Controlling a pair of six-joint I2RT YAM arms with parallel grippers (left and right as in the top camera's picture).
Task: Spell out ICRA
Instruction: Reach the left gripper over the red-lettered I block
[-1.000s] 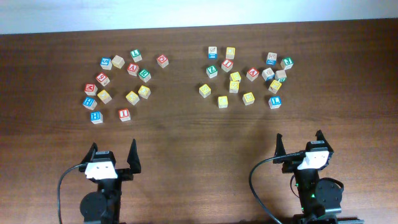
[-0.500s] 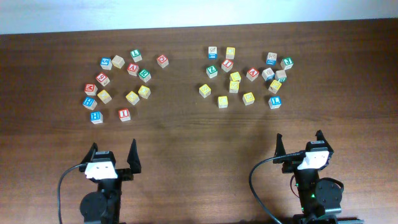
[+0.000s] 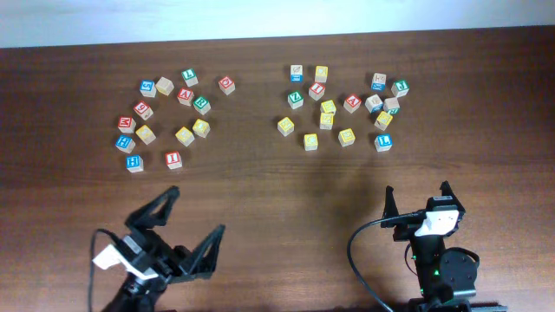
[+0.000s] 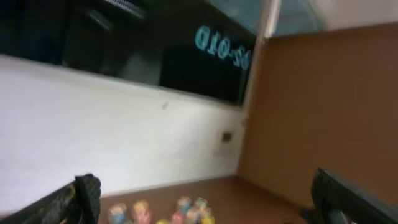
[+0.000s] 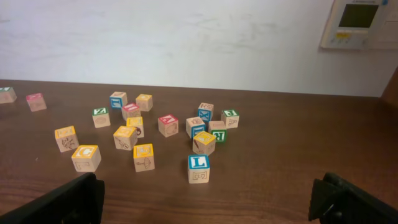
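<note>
Your left fingers [image 3: 163, 199] and right fingers [image 3: 389, 200]: both wide open, empty, at near counter [image 3: 269, 195] edge. Red I [image 3: 174, 159], A [image 3: 185, 95], green R [image 3: 202, 105] in left group; yellow C [image 3: 310, 140] fronts rt group. Other blocks [image 3: 189, 76] crowd A & R.

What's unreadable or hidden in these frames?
Left wrist: motion blur; blocks cut by the bottom edge, letters unreadable.
Overhead: most letters in the right cluster too small to read.
Right wrist: left cluster mostly outside frame; one cube cut by the left edge.
</note>
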